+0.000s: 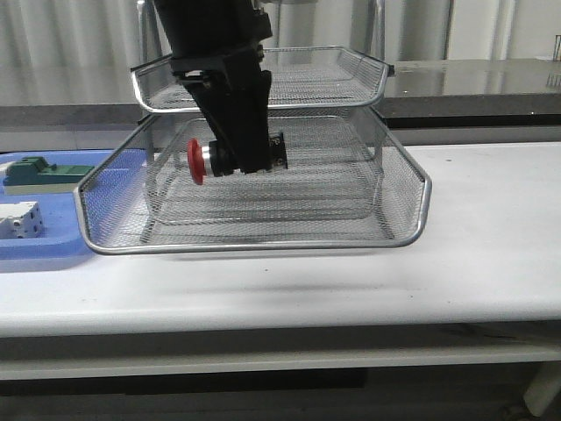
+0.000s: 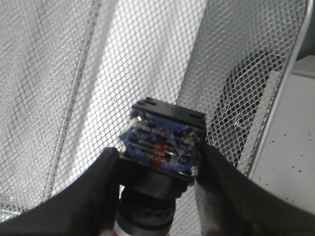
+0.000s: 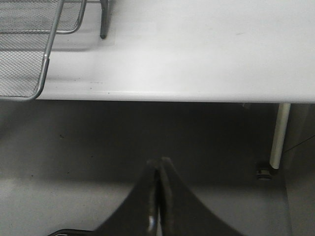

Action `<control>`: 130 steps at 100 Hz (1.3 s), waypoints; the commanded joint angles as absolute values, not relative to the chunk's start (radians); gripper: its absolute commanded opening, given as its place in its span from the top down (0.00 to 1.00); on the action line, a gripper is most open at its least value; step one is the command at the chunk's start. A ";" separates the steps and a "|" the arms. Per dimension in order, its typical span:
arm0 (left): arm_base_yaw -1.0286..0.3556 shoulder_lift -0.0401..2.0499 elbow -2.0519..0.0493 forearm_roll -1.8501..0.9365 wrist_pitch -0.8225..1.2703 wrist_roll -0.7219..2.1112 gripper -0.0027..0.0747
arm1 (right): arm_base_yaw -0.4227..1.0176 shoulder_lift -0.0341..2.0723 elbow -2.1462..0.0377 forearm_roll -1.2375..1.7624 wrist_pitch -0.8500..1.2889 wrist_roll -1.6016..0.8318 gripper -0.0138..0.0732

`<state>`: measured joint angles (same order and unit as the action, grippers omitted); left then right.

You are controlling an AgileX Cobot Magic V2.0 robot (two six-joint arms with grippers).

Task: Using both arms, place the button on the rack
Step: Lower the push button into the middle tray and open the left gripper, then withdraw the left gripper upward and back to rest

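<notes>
The left gripper (image 1: 235, 160) has its fingers (image 2: 93, 191) clamped on the button (image 1: 230, 159), holding it sideways over the rack's (image 1: 263, 237) lower tray, red cap pointing to 9 o'clock. The right gripper (image 3: 158, 196), fingers pressed together and holding nothing, hangs off the counter (image 3: 206, 59) edge above the floor.

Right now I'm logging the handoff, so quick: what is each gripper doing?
Left gripper: closed on the button, inside the rack.
Right gripper: closed, empty, off the table's edge.
</notes>
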<state>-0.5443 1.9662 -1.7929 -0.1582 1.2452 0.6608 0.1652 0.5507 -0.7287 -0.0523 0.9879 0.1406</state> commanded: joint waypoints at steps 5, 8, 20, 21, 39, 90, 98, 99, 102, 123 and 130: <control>-0.556 1.915 -1.819 -0.187 1.261 0.664 0.70 | 0.161 0.552 -0.760 -0.065 0.930 0.137 0.92; -0.556 1.915 -1.819 -0.187 1.261 0.664 0.62 | 0.161 0.552 -0.760 -0.065 0.930 0.137 0.92; -0.556 1.915 -1.819 -0.187 1.254 0.664 0.38 | 0.161 0.552 -0.760 -0.065 0.930 0.137 0.92; -0.556 1.915 -1.819 -0.187 1.254 0.664 0.37 | 0.161 0.552 -0.760 -0.065 0.930 0.137 0.92; -0.556 1.915 -1.819 -0.187 1.240 0.664 0.31 | 0.161 0.552 -0.760 -0.065 0.930 0.137 0.92; -0.556 1.893 -1.904 -0.212 1.274 0.630 0.31 | 0.161 0.552 -0.760 -0.065 0.930 0.137 0.92; -0.556 1.870 -1.914 -0.214 1.274 0.621 0.32 | 0.161 0.552 -0.760 -0.065 0.930 0.137 0.92; -0.556 1.865 -1.914 -0.214 1.274 0.621 0.32 | 0.161 0.552 -0.760 -0.065 0.930 0.137 0.92; -0.556 1.854 -1.914 -0.214 1.274 0.606 0.32 | 0.161 0.552 -0.760 -0.065 0.930 0.137 0.92; -0.537 1.758 -1.914 -0.205 1.274 0.502 0.33 | 0.161 0.552 -0.760 -0.065 0.930 0.137 0.92; -0.524 1.723 -1.911 -0.203 1.274 0.486 0.36 | 0.161 0.552 -0.760 -0.065 0.930 0.137 0.92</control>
